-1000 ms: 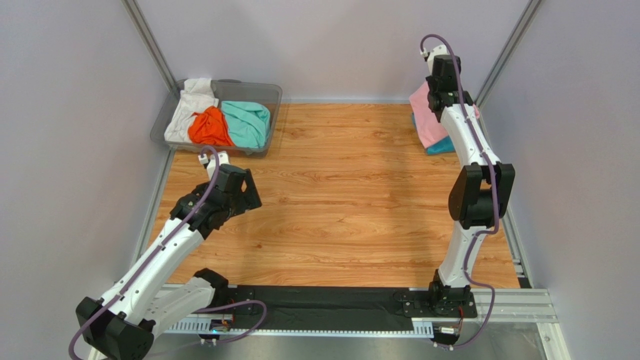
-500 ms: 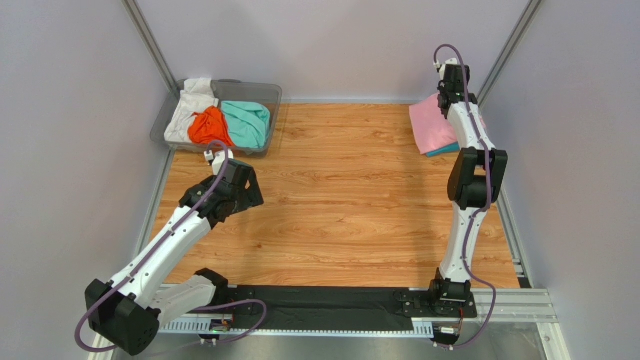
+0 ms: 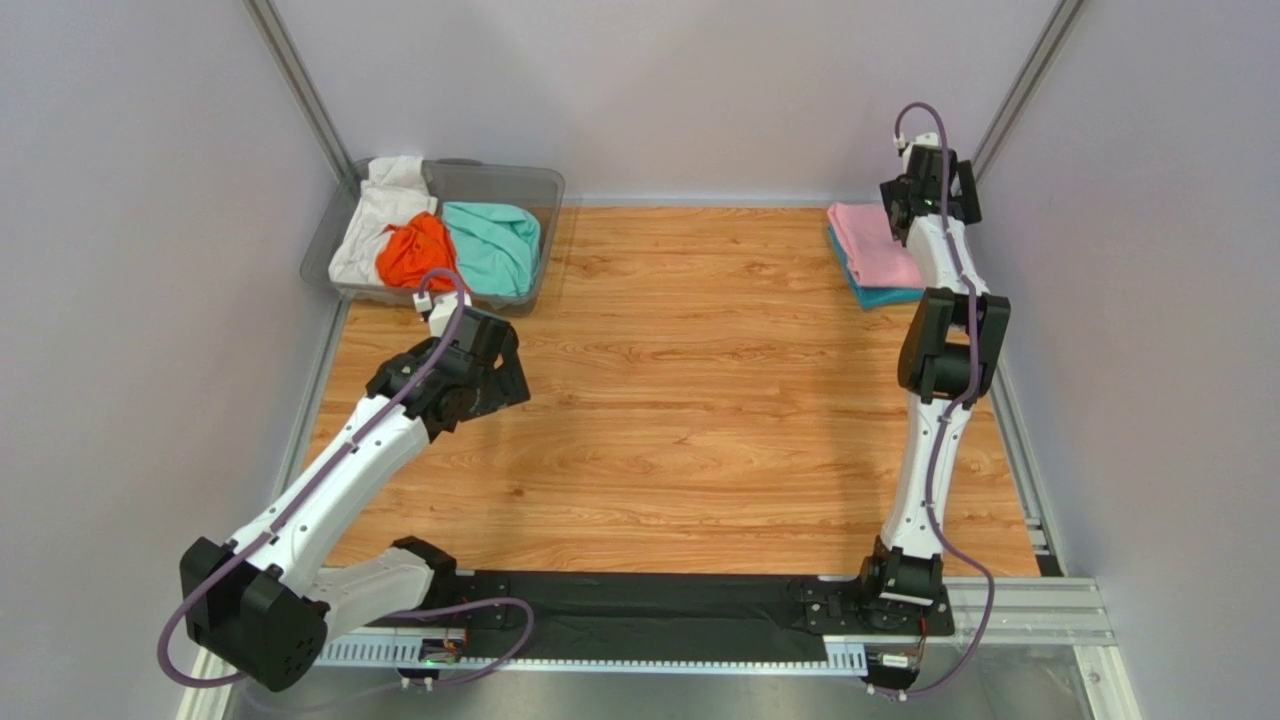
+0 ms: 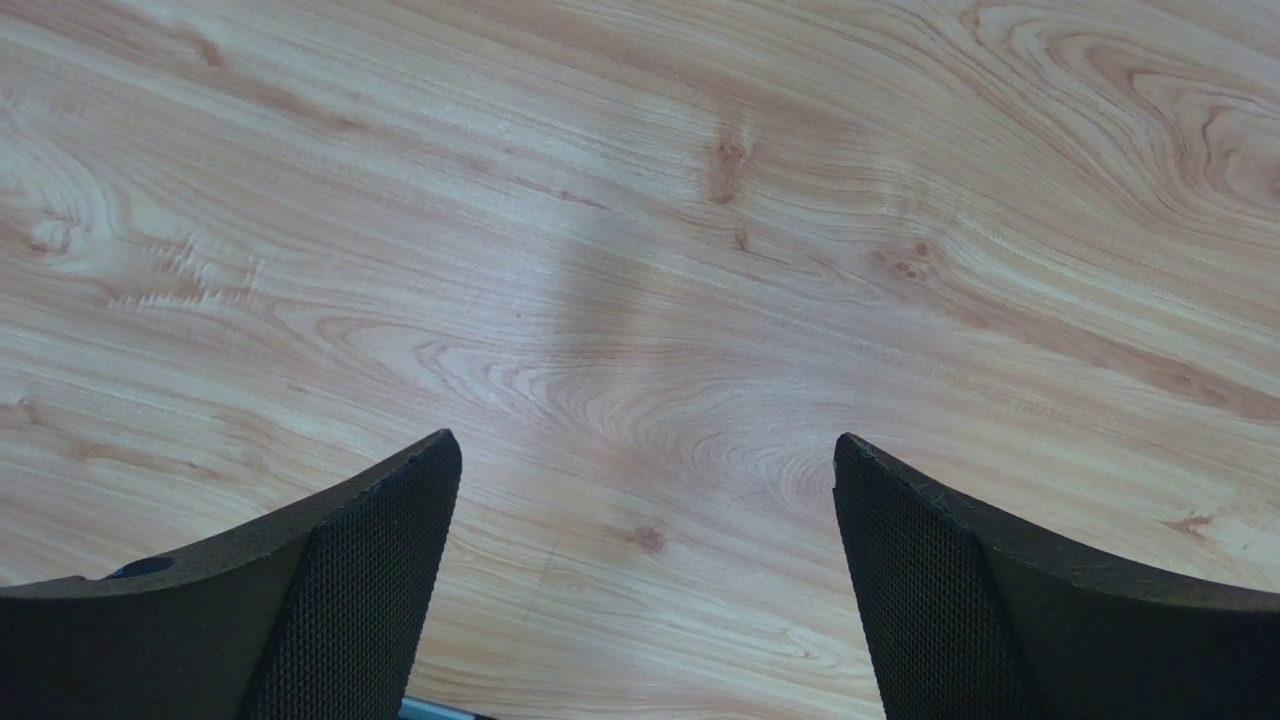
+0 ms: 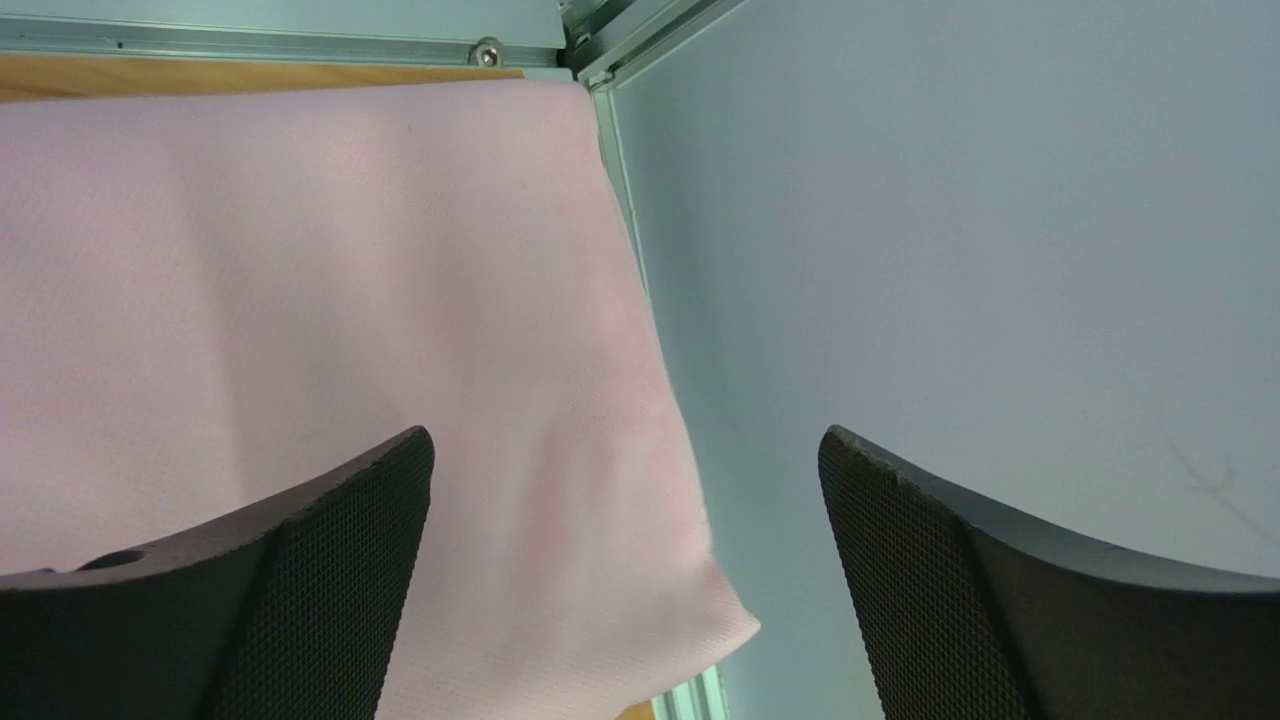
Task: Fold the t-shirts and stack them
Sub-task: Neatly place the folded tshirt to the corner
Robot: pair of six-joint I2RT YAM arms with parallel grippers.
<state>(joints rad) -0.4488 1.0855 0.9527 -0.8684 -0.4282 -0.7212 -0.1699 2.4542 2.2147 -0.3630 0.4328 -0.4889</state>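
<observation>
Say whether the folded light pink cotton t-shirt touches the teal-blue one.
Touching: top view shows the light pink t-shirt lying on the teal-blue t-shirt, edge peeking out.

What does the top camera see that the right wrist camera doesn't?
Only the top camera shows the bin holding the white tee, orange tee and mint tee, the teal tee under the pink tee, and the left arm. Only the right wrist camera shows the right gripper open, close up, and a screw. Both show the pink tee and the grey wall.
</observation>
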